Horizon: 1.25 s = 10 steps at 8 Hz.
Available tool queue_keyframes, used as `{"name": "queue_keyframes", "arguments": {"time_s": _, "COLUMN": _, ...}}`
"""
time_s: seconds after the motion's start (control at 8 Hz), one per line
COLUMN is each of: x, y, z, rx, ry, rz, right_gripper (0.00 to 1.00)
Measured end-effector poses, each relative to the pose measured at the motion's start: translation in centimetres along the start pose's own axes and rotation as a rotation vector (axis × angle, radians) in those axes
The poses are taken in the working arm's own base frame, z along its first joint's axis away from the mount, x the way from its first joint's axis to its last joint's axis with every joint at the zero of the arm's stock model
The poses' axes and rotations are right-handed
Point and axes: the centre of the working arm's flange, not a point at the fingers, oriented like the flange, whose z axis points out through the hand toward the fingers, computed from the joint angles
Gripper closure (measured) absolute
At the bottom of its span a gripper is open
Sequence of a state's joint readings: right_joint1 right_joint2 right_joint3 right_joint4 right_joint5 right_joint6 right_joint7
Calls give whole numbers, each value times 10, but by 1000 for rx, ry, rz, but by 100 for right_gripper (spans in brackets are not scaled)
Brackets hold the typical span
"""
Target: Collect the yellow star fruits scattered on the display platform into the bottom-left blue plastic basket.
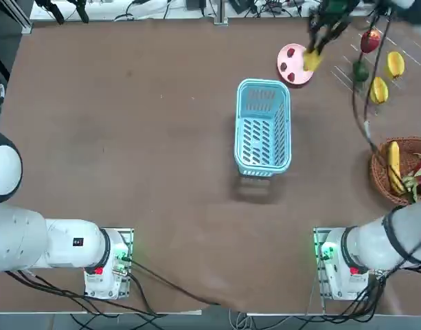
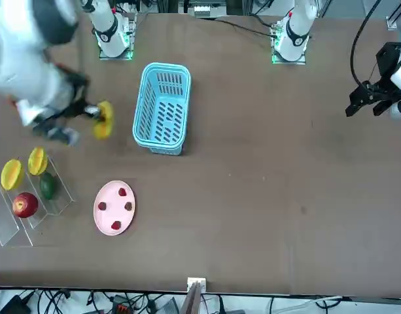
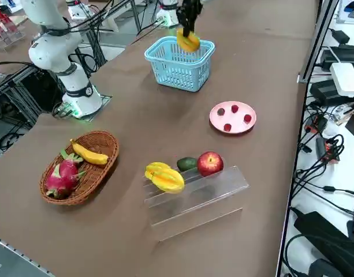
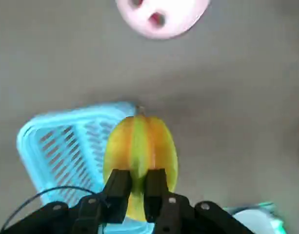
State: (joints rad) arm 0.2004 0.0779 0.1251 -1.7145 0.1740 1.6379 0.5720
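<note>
Yellow-orange ridged star fruits [image 3: 164,178], a light blue slotted basket [image 1: 263,128], a pink plate [image 2: 114,207], brown surface [image 1: 141,137].

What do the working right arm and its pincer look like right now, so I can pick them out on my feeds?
The right arm is glossy white with rounded segments, on a metal base plate lit green, with black cables trailing out. Its pincer is black, with two slim square-tipped fingers; a thin black cable loops beside it.
</note>
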Motion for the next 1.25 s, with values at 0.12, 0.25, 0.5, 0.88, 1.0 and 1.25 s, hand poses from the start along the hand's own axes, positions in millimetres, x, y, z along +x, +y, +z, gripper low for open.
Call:
{"name": "queue_keyframes", "arguments": {"time_s": 0.12, "x": -26, "y": -20, "z": 25, "rx": 30, "ry": 0, "rz": 11, "right_gripper": 80}}
{"name": "queue_keyframes", "arguments": {"time_s": 0.25, "x": -49, "y": -37, "z": 55, "rx": 46, "ry": 14, "rz": 17, "right_gripper": 80}}
{"name": "queue_keyframes", "arguments": {"time_s": 0.5, "x": -93, "y": -55, "z": 114, "rx": 9, "ry": 5, "rz": -13, "right_gripper": 81}}
{"name": "queue_keyframes", "arguments": {"time_s": 0.88, "x": -110, "y": -58, "z": 130, "rx": -17, "ry": -14, "rz": -37, "right_gripper": 45}}
{"name": "queue_keyframes", "arguments": {"time_s": 1.0, "x": -104, "y": -54, "z": 121, "rx": -4, "ry": -5, "rz": -24, "right_gripper": 24}}
{"name": "queue_keyframes", "arguments": {"time_s": 1.25, "x": -73, "y": -34, "z": 84, "rx": 50, "ry": 47, "rz": 39, "right_gripper": 0}}
